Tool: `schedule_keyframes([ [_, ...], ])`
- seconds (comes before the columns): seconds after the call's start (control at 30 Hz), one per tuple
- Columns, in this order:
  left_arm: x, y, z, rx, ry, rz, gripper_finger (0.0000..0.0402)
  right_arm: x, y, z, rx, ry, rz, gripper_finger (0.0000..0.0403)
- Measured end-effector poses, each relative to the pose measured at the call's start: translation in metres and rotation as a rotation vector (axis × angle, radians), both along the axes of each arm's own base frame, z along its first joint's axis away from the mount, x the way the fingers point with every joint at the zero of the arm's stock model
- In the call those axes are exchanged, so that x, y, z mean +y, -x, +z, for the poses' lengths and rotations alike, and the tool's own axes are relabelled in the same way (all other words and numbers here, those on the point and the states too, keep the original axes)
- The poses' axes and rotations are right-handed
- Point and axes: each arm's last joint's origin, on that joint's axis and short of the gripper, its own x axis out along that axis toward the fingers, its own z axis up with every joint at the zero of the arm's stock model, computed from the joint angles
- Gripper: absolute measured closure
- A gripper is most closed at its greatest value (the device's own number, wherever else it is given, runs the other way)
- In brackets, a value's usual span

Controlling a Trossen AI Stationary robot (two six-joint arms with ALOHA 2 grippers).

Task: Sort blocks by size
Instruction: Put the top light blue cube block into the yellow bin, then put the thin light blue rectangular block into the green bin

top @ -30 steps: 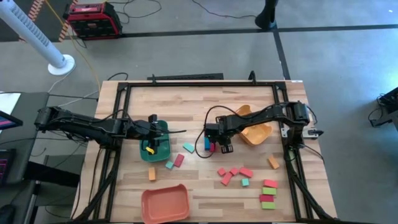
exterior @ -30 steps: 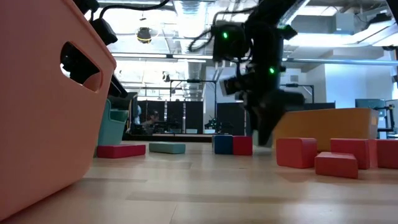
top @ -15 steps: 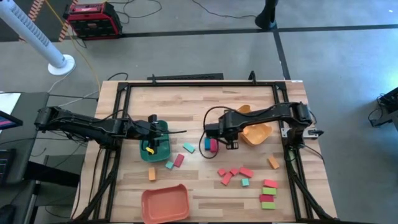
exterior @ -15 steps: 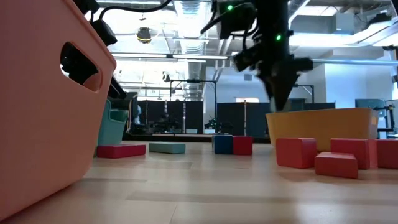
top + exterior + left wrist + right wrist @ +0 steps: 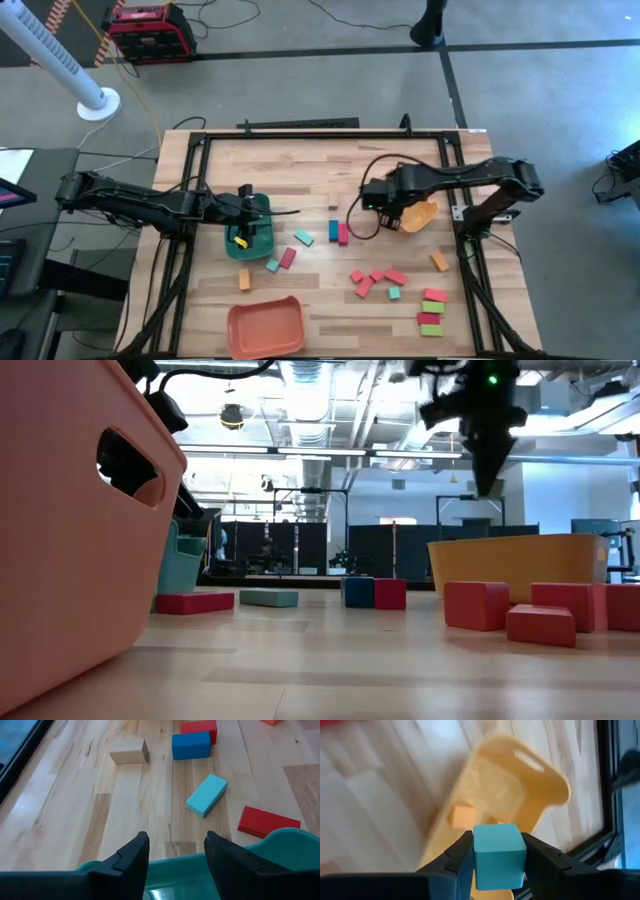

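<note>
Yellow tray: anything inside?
At least two small orange blocks lie in the yellow tray. The right claw, shut on a teal cube, hides part of the tray floor.

Right arm reaches in from the tabletop's right edge, elbow bent, wrist raised; right tool (image 5: 497,857) hangs high, fingers (image 5: 460,860) clamped on a teal cube (image 5: 499,854). Left arm lies stretched low from the left side, left tool (image 5: 175,852) low, fingers (image 5: 131,860) parted, holding nothing.

The wooden worktop (image 5: 300,170) is carrying scattered blocks (image 5: 378,281), a green tray (image 5: 262,238), a yellow-orange tray (image 5: 420,215) and a salmon-red tray (image 5: 265,327).
</note>
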Motion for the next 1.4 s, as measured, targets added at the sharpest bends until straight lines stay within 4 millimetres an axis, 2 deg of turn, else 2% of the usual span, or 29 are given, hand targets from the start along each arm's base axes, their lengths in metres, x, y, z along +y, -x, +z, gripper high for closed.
schedule_keyframes([
  [0.3, 0.000, 0.000, 0.000, -0.001, 0.005, 0.004, 0.0221, -0.012, 0.030, -0.036, 0.004, -0.003, -0.079, 0.0231],
  [0.53, 0.000, 0.000, 0.000, -0.004, 0.013, 0.009, 0.0221, -0.020, 0.040, -0.049, -0.057, -0.009, -0.094, 0.0231],
  [0.97, 0.000, 0.000, 0.000, -0.006, 0.022, 0.015, 0.0221, -0.023, 0.042, -0.058, -0.101, -0.038, -0.092, 0.0226],
  [1.4, 0.000, 0.000, 0.001, -0.014, 0.028, 0.019, 0.0221, -0.023, 0.042, -0.058, -0.100, -0.035, -0.087, 0.0172],
])
